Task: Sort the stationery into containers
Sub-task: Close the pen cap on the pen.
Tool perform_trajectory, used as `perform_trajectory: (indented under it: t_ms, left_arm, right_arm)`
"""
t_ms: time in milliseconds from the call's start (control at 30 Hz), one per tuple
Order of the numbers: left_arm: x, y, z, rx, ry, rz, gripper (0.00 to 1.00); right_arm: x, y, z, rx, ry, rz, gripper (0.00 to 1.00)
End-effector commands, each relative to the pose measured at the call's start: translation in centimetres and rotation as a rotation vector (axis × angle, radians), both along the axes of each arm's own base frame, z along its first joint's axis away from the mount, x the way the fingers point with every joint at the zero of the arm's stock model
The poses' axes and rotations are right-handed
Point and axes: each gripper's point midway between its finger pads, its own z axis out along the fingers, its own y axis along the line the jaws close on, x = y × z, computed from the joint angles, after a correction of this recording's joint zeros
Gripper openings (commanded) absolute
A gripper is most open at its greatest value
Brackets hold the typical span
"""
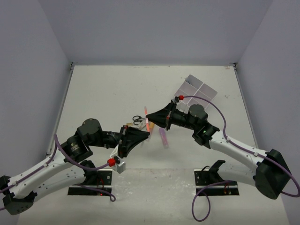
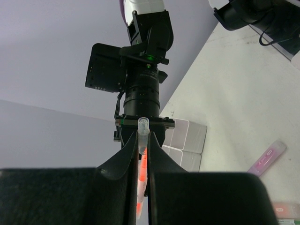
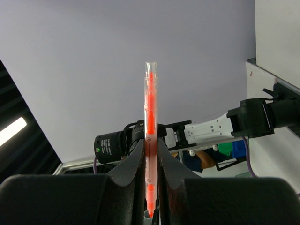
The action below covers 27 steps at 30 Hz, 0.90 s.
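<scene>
An orange marker (image 1: 147, 123) with clear caps is held in the air between both grippers, above the middle of the table. My left gripper (image 1: 148, 134) is shut on its near end; in the left wrist view the marker (image 2: 142, 159) stands between the tight fingers of that gripper (image 2: 143, 140). My right gripper (image 1: 148, 115) is shut on the marker's body, which stands upright in the right wrist view (image 3: 150, 117) between its closed fingers (image 3: 150, 143). Black-handled scissors (image 1: 137, 120) and a purple marker (image 1: 163, 138) lie on the table under the grippers. The white four-compartment box (image 1: 197, 90) stands at the back right.
The box (image 2: 187, 140) and the purple marker (image 2: 267, 158) also show in the left wrist view, with a small pink-and-white item (image 2: 286, 211) at its bottom right corner. Grey walls close in the table on three sides.
</scene>
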Motion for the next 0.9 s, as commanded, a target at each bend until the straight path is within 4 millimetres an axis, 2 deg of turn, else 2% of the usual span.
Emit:
perform_trajectory:
  t_ms: [0,367,567,767,867]
  left_arm:
    - [0.1,-0.3,0.5,-0.025,-0.038,-0.007,0.00]
    - [0.4,-0.5,-0.5,-0.004,-0.017,0.001,0.00]
    - [1.2,-0.2,-0.9,-0.002,-0.038,0.050,0.00]
    - [1.9,0.0,-0.6,-0.029,-0.088,0.089,0.00]
    - [2.1,0.0,0.6,-0.080,-0.131,0.100,0.00]
  right_arm:
    - [0.1,-0.2,3.0,0.047,-0.075,-0.016,0.00]
    - [-0.4,-0.6,3.6,0.067,-0.084,-0.008,0.00]
    - [-0.7,-0.7,3.9,0.075,-0.085,0.000,0.00]
    - [-1.1,-0.7,4.4,0.099,-0.094,0.021,0.00]
    - [-1.2,-0.6,4.5,0.102,-0.095,0.031,0.00]
